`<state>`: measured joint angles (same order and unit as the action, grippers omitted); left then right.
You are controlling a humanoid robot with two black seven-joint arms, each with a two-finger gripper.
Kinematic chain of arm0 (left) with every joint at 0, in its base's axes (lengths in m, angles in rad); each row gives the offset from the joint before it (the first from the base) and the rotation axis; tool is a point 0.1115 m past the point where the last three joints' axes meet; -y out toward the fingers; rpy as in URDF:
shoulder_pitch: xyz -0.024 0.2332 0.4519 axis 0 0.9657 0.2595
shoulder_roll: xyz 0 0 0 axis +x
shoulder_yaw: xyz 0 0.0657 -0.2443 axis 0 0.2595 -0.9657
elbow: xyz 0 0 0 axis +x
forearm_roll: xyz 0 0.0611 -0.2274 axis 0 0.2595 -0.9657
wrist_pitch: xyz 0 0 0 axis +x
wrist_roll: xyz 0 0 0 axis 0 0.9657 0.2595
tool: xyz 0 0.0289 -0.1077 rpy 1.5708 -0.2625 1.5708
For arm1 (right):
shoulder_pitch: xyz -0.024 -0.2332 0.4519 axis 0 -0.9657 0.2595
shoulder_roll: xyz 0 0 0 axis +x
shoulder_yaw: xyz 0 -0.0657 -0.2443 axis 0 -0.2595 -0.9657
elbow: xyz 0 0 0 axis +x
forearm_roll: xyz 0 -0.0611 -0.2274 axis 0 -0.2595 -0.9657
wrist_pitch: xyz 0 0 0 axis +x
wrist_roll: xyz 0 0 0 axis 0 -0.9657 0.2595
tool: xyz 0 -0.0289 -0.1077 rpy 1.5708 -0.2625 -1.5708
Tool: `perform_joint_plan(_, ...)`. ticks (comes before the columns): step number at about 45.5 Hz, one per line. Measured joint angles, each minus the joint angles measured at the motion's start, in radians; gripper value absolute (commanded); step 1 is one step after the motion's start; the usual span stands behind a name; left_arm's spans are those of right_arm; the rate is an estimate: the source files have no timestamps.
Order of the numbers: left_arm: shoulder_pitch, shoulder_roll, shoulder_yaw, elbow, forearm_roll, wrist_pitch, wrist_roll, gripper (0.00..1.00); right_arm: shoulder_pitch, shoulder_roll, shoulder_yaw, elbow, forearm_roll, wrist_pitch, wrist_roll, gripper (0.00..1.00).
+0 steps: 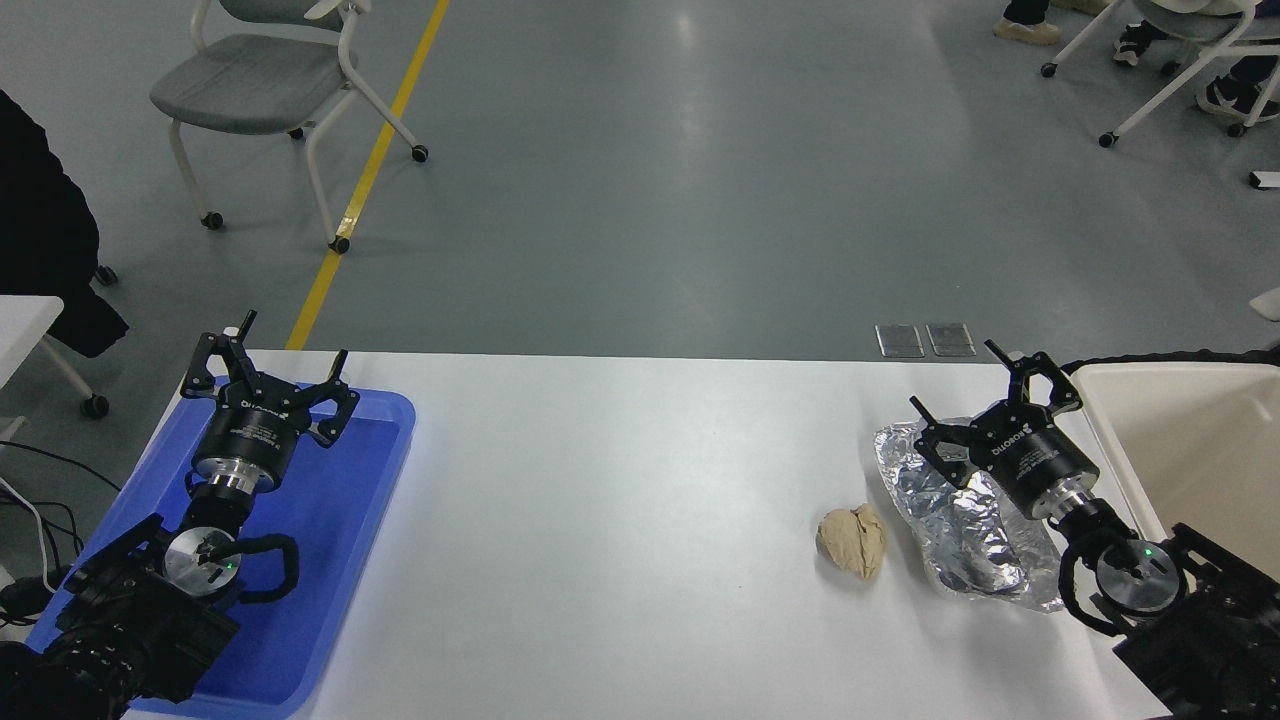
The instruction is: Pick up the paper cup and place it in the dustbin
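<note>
No paper cup shows anywhere in the head view; it is hidden or out of view. The dustbin, a large cream-beige tub, stands at the table's right edge, and the part of its inside that I can see looks bare. My right gripper is open and empty. It hovers over the far end of a crinkled silver foil tray, just left of the dustbin's rim. My left gripper is open and empty, parked over the blue tray at the lower left.
A crumpled tan paper ball lies on the white table left of the foil tray. Beyond the table are grey floor, a wheeled chair and a yellow floor line. A dark garment hangs at the left edge.
</note>
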<state>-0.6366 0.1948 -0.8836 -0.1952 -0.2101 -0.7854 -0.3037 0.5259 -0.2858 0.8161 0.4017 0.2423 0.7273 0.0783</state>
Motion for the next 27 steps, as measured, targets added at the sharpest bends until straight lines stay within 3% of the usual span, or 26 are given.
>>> perform_joint_plan(16,0.000,0.001,0.000,0.000,-0.001,0.000,0.000,1.00,0.013,-0.001,-0.005,0.002,-0.012,0.002,-0.002,1.00)
perform_joint_plan(27,0.000,0.002,0.000,0.000,-0.001,0.000,-0.001,1.00,0.121,-0.028,-0.083,0.006,-0.128,-0.001,-0.005,1.00)
